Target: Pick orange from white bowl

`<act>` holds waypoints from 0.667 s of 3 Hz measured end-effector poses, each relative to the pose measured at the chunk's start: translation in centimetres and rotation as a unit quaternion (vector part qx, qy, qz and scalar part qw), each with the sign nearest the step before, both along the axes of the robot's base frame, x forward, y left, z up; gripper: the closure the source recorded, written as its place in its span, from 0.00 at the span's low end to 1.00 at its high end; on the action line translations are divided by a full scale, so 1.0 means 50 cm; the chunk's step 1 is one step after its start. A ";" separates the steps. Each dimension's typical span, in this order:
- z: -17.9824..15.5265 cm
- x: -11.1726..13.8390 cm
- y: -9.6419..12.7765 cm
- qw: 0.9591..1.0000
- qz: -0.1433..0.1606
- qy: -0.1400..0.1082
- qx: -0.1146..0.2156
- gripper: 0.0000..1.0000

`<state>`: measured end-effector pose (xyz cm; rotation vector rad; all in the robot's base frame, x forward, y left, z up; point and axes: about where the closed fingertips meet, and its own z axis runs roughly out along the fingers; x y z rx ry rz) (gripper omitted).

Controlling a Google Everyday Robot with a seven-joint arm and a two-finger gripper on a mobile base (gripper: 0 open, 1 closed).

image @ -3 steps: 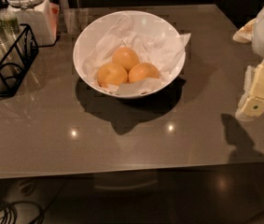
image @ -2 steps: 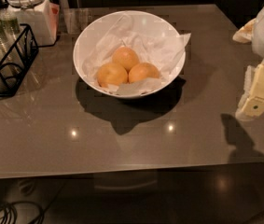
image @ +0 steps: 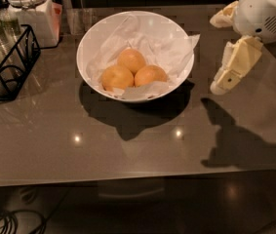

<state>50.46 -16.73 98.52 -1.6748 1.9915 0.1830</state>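
Observation:
Three near-identical oranges lie together in the white bowl (image: 98,35), on crumpled white paper: one at the back (image: 131,60), one at front left (image: 116,77), one at front right (image: 149,75). The bowl stands on the grey table, left of centre. My gripper (image: 216,55) hangs at the upper right, just right of the bowl's rim and above the table. Its two cream fingers (image: 235,65) are spread apart and hold nothing.
A black wire rack (image: 10,67) with glass bottles stands at the left edge. A white lidded jar (image: 32,11) and a clear glass (image: 79,19) stand behind the bowl at the back left. The table's front edge (image: 137,179) runs across the lower part of the view.
My gripper has moved left and up, closer to the bowl's right rim. The bowl and oranges have not moved.

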 end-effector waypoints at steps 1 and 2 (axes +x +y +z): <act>0.021 0.107 0.092 0.996 0.036 0.007 0.085 0.00; 0.053 0.132 0.096 0.994 0.038 -0.013 0.100 0.00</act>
